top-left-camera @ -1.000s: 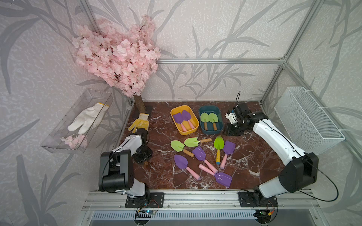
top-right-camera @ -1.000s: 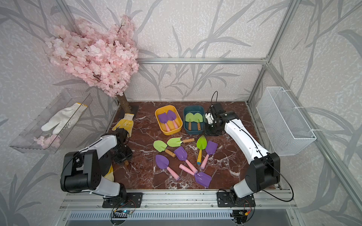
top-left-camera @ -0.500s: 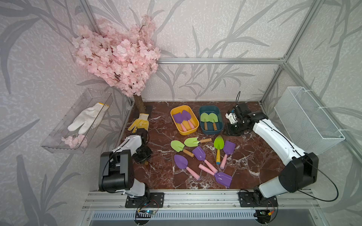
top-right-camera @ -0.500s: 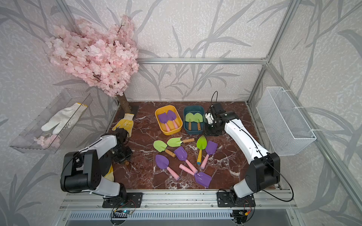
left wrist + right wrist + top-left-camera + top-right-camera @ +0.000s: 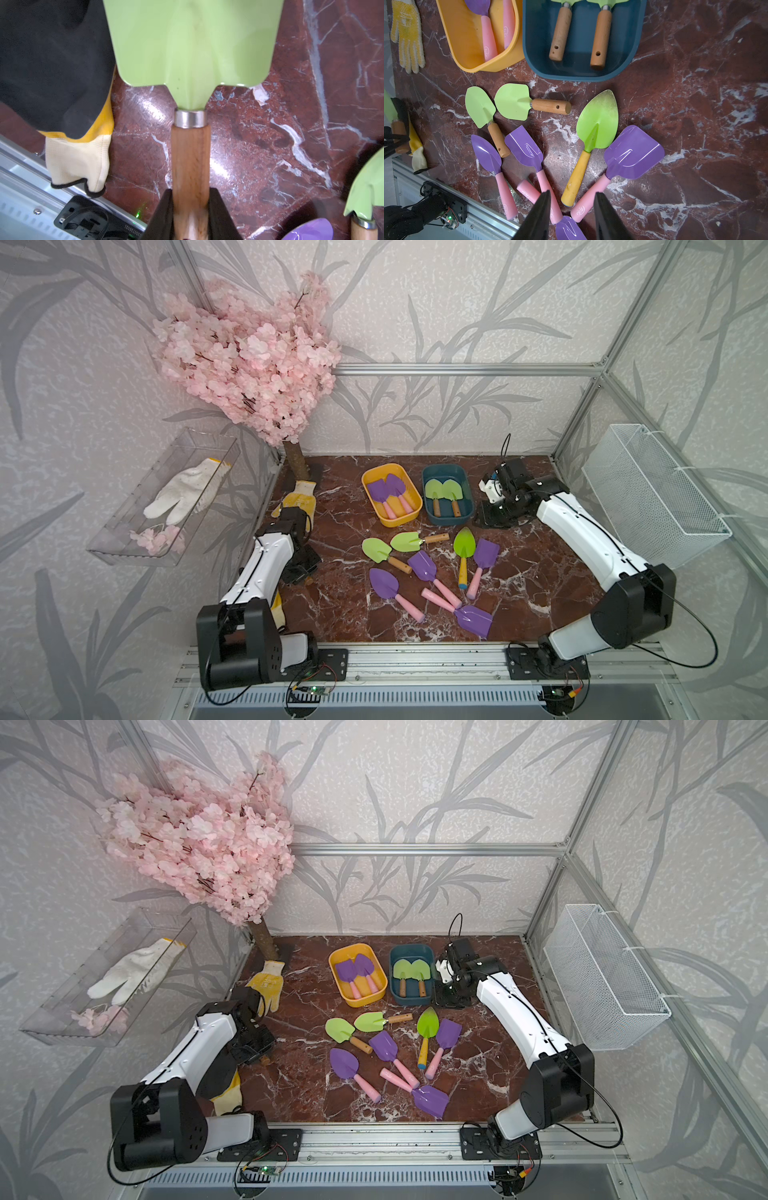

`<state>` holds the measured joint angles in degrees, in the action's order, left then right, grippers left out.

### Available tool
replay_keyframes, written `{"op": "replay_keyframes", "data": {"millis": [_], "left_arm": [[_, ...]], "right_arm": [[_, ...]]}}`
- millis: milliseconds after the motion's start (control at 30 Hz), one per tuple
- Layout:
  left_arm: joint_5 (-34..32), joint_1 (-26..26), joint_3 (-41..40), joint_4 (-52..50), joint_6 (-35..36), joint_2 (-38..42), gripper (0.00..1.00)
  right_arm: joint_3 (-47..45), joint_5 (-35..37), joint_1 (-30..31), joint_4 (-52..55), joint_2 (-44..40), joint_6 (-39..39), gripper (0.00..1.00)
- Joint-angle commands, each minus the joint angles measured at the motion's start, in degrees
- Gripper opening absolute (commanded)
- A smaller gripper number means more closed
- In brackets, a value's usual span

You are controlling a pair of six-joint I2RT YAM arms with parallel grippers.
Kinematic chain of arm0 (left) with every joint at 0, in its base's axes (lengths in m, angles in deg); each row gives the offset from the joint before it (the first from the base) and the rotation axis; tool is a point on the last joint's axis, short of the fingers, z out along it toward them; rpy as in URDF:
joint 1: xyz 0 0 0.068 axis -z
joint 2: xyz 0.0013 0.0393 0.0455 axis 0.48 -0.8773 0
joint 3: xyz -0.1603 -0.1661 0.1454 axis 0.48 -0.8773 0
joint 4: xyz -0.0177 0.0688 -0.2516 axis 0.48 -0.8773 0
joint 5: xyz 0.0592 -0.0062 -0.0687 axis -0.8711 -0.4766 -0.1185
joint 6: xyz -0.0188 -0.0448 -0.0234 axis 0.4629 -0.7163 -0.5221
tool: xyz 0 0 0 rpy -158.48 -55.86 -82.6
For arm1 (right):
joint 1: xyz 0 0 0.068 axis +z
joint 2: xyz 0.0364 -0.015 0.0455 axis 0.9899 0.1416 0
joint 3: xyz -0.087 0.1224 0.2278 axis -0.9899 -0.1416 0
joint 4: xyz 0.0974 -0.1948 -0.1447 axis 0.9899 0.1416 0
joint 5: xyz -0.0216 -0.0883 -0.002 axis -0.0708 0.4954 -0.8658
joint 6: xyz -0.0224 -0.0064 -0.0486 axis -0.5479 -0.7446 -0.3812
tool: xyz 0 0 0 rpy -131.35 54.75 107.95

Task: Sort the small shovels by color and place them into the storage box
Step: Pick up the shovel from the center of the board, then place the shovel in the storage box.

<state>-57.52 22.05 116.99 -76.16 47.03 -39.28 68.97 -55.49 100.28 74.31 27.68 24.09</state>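
Observation:
My left gripper (image 5: 190,207) is shut on the wooden handle of a light green shovel (image 5: 191,41) at the table's left side, under the left arm (image 5: 301,568). The yellow-orange tub (image 5: 397,523) holds two purple shovels. Beside it, the teal tub (image 5: 446,520) holds two green ones. Loose on the table lie two green wooden-handled shovels (image 5: 376,549), a pointed green one with a yellow handle (image 5: 464,543) and several purple ones (image 5: 422,565). My right gripper (image 5: 572,205) is open and empty, raised just right of the teal tub (image 5: 494,518).
A black and yellow glove (image 5: 52,62) lies right beside the held shovel. A yellow glove (image 5: 301,497) and a pink blossom tree (image 5: 249,360) stand at the back left. A clear tray (image 5: 124,539) with a white glove hangs on the left wall, a wire basket (image 5: 648,489) on the right.
The left gripper's jaws have closed on the wooden handle. The left gripper has risen a little, the right arm stays where it was, and the shovels on the table have not moved.

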Motion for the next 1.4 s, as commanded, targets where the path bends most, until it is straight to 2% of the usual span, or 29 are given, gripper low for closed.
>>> {"op": "replay_keyframes", "data": {"millis": [0, 133, 333, 533, 700, 833, 933, 1033, 1100, 1200, 1267, 1367], "left_arm": [[1.88, 1.31, 2.3, -4.7, -0.98, 3.82, 0.06], [1.76, 5.64, 5.04, -7.2, -3.06, 5.91, 0.04], [-0.31, 14.74, 11.97, -9.34, -7.08, 3.94, 0.03], [-1.88, 22.89, 21.37, -8.85, -10.08, -2.46, 0.02], [-2.65, 30.74, 35.88, -8.5, -10.65, -13.87, 0.01], [-1.13, 34.92, 49.63, -8.53, -9.75, -24.93, 0.01], [-0.45, 37.76, 64.01, -11.5, -8.6, -34.68, 0.01], [0.88, 40.63, 81.83, -15.07, -6.88, -45.72, 0.01], [2.76, 41.98, 94.08, -17.01, -6.51, -53.51, 0.01], [5.98, 42.89, 107.63, -17.7, -7.83, -63.18, 0.0], [8.49, 43.05, 109.37, -14.41, -9.15, -66.1, 0.0], [11.02, 43.43, 103.75, -4.38, -10.83, -66.0, 0.0]], "right_arm": [[-0.04, -0.35, -0.29, 0.68, -1.8, 0.99, 0.39], [-0.1, -0.88, -0.23, 1.18, -3.04, 1.83, 0.39], [-0.27, -0.82, -0.25, 3.01, -5.51, 2.14, 0.39], [-0.69, 0.2, -0.27, 4.59, -9.0, 2.08, 0.39], [-1.41, 1.21, -0.49, 4.68, -11.43, 1.66, 0.39], [-1.7, 2.13, -0.74, 4.18, -13.42, 1.53, 0.39], [-2.02, 2.45, -1.1, 3.93, -14.38, 1.61, 0.39], [-2.87, 2.67, -1.62, 3.4, -15.45, 1.79, 0.39], [-3.83, 2.49, -1.97, 2.95, -16.15, 2.05, 0.39], [-5.14, 1.86, -2.59, 2.61, -17.12, 2.36, 0.39], [-5.91, 1.71, -2.78, 2.46, -17.84, 2.49, 0.39], [-7.07, 1.49, -2.86, 2.36, -18.64, 2.42, 0.39]]}}
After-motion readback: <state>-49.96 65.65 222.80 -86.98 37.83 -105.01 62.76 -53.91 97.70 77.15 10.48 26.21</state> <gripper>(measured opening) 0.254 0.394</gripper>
